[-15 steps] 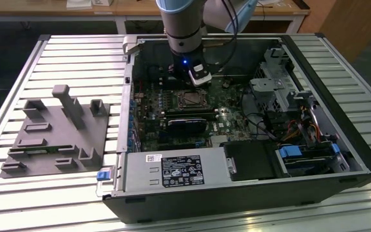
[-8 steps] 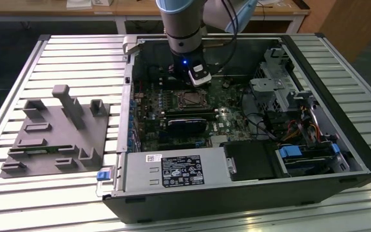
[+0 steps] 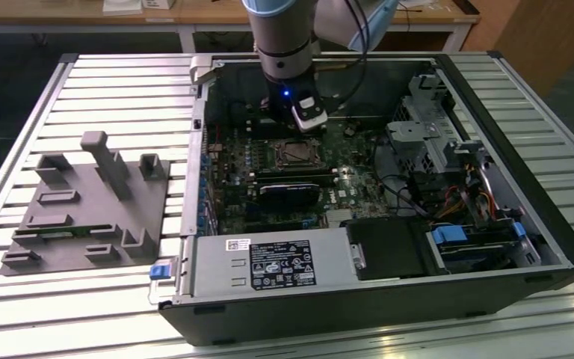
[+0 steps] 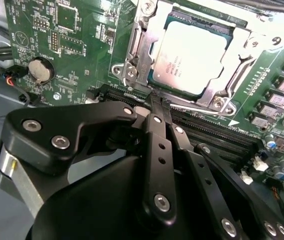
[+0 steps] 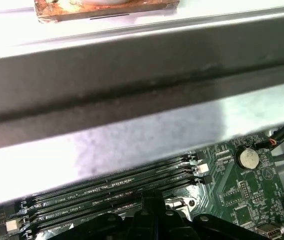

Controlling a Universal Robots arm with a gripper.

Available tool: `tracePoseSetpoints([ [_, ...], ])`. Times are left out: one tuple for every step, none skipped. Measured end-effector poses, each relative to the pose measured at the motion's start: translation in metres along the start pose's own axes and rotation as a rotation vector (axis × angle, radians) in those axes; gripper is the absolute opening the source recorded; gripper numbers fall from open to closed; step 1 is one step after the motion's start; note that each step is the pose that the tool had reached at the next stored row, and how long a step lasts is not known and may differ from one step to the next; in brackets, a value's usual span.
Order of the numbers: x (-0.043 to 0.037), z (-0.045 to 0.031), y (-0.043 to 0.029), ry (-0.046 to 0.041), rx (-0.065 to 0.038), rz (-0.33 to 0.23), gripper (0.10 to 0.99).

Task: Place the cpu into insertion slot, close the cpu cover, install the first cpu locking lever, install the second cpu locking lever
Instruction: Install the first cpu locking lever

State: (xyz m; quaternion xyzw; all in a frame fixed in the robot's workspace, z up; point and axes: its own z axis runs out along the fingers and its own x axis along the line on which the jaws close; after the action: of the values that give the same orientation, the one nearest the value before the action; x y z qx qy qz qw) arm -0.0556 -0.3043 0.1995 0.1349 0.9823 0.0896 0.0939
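hovering inside the open computer case (image 3: 526, 224), the gripper (image 4: 154, 107) has its fingers drawn together to a narrow tip and holds nothing visible. the cpu (image 4: 194, 57) already sits in the insertion slot (image 4: 131, 37) on the green board (image 4: 71, 55), with the cpu cover (image 4: 234, 67) framing it. in the second wrist view the chip lies straight beyond the fingertips, close by, with the memory slots (image 4: 207, 132) under the fingers.
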Motion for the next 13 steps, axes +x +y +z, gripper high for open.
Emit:
tracePoseSetpoints([
  [-0.0003,-0.0001,0.0001,-0.0001,0.0,0.0,0.106],
  [-0.0009,0.0,0.0003,-0.0004,0.0,0.001,0.106],
  [-0.0014,0.0,0.0004,-0.0007,0.001,0.003,0.106],
  [-0.0018,0.0001,0.0006,-0.0012,0.001,0.005,0.106],
  [-0.002,0.0002,0.0009,-0.0014,0.001,0.007,0.106],
  [-0.002,0.0003,0.0015,-0.0017,0.002,0.008,0.106],
  [-0.0018,0.0005,0.0022,-0.0019,0.002,0.009,0.106],
  [-0.0016,0.0006,0.003,-0.0019,0.002,0.009,0.106],
  [-0.0014,0.0008,0.0038,-0.0021,0.002,0.01,0.106],
  [-0.0011,0.0009,0.0046,-0.0022,0.002,0.01,0.106],
  [-0.0008,0.0011,0.0055,-0.0022,0.002,0.011,0.106],
  [-0.0006,0.0013,0.0062,-0.0024,0.002,0.012,0.106],
  [-0.0004,0.0014,0.0069,-0.0026,0.002,0.012,0.106],
])
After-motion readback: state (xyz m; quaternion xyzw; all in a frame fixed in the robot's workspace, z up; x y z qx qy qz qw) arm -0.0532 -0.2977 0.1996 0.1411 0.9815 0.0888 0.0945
